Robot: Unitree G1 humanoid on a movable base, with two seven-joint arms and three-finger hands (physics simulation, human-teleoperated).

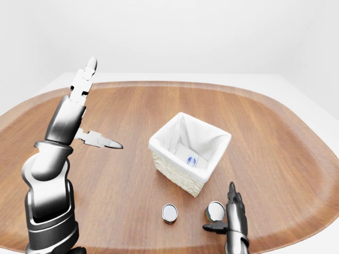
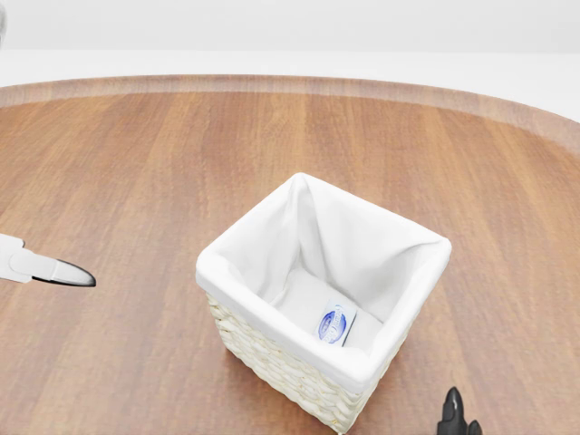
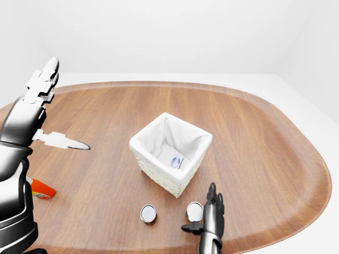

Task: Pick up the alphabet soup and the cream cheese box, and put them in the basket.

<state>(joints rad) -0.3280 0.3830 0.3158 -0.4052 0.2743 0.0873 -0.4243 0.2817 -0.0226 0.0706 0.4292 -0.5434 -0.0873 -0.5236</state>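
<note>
The wicker basket [image 1: 177, 173] with its white liner stands mid-table. Flat on its floor lies the cream cheese box [image 2: 333, 324], blue oval label up. Two small cans stand upright below the basket in the left-eye view, one on the left [image 1: 169, 212] and one on the right [image 1: 215, 210]; I cannot tell which is the alphabet soup. My right hand [image 1: 229, 217] is open just right of the right can, fingers upright and thumb reaching under it, not closed round it. My left hand [image 1: 100, 108] is open and empty, raised left of the basket.
An orange-red bottle [image 3: 40, 189] lies at the table's left edge, partly hidden behind my left arm. The round wooden table [image 1: 275, 137] ends in a lighter rim, with white floor beyond it.
</note>
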